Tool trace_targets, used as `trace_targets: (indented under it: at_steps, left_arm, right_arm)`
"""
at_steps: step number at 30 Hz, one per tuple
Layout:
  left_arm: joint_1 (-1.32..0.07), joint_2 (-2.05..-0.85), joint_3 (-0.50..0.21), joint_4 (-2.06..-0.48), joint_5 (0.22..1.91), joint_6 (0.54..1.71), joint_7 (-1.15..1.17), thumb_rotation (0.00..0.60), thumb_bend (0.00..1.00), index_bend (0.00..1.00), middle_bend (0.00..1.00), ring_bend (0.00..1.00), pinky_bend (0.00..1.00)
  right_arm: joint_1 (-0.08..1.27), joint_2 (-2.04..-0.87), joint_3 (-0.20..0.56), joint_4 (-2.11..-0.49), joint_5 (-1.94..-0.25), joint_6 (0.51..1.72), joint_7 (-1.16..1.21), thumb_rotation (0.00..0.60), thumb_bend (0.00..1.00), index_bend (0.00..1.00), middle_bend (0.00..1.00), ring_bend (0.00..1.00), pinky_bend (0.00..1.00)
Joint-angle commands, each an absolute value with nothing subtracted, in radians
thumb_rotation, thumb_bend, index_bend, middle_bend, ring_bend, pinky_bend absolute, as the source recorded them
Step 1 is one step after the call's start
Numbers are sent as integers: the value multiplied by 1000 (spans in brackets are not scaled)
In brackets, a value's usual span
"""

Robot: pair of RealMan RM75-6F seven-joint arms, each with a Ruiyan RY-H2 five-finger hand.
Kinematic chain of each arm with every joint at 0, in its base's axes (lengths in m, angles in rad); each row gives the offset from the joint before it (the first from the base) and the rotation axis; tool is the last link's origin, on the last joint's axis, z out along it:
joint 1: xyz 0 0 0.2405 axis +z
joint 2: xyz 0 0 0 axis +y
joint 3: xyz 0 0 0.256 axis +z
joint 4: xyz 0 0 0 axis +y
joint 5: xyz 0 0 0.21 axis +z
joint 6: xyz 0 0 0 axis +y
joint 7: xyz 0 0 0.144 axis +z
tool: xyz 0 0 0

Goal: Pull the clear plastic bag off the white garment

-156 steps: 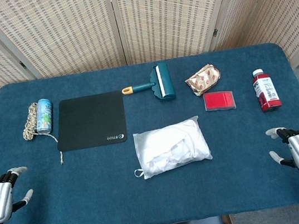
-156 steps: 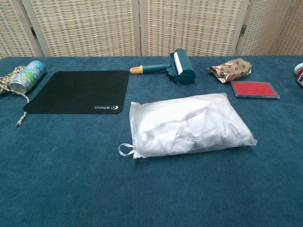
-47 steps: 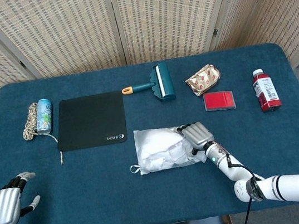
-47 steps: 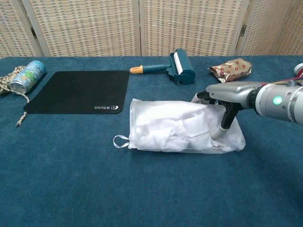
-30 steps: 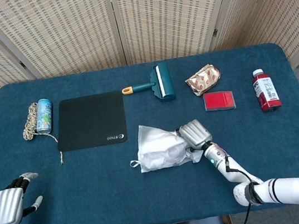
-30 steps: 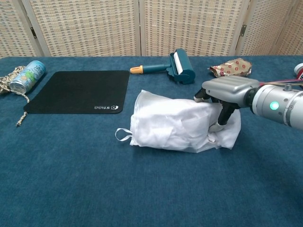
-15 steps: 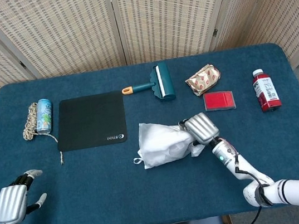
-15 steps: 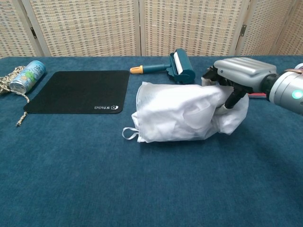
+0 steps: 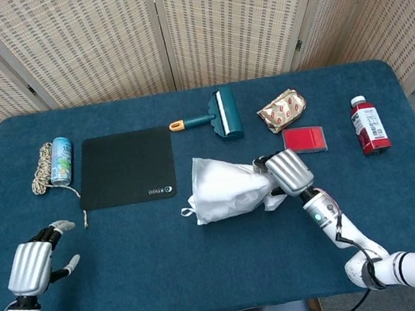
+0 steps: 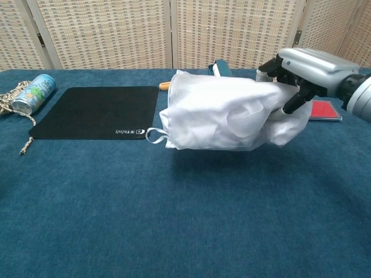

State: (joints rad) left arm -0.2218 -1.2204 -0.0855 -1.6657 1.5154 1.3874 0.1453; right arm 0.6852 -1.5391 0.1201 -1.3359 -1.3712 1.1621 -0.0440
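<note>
The right hand [image 9: 288, 172] grips the closed end of the bag [image 10: 223, 113] with fingers [image 10: 301, 95] curled into the plastic, holding it, garment [image 10: 203, 116] inside, clear of the table [image 10: 174, 220], while the left hand [image 9: 33, 266] hovers well apart, fingers spread and holding nothing.
</note>
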Motion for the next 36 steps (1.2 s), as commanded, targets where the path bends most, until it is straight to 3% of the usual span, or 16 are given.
trace_targets:
  at_steps: [1, 7, 18, 36]
  left_arm:
    - [-246, -1222, -105, -1678, 1499, 1365, 154, 600, 246, 287, 278, 348, 548]
    - [-290, -1221, -146, -1715, 1477, 1340, 149, 600, 246, 286, 251, 320, 514]
    - [-375, -1200, -229, -1791, 1428, 1290, 87, 600, 246, 282, 16, 47, 274]
    - [-462, -1173, -268, -1890, 1368, 1214, 40, 600, 173, 304, 0, 1, 227]
  right_arm:
    - [673, -1537, 134, -1338, -1399, 1194, -11, 600, 586, 697, 753, 682, 674]
    - [659, -1528, 148, -1351, -1436, 1235, 33, 600, 586, 697, 753, 681, 674]
    - [648, -1544, 158, -1356, -1509, 1301, 62, 600, 586, 697, 753, 682, 674]
    - [670, -1615, 190, -1308, -1562, 1342, 107, 600, 587, 697, 753, 681, 674]
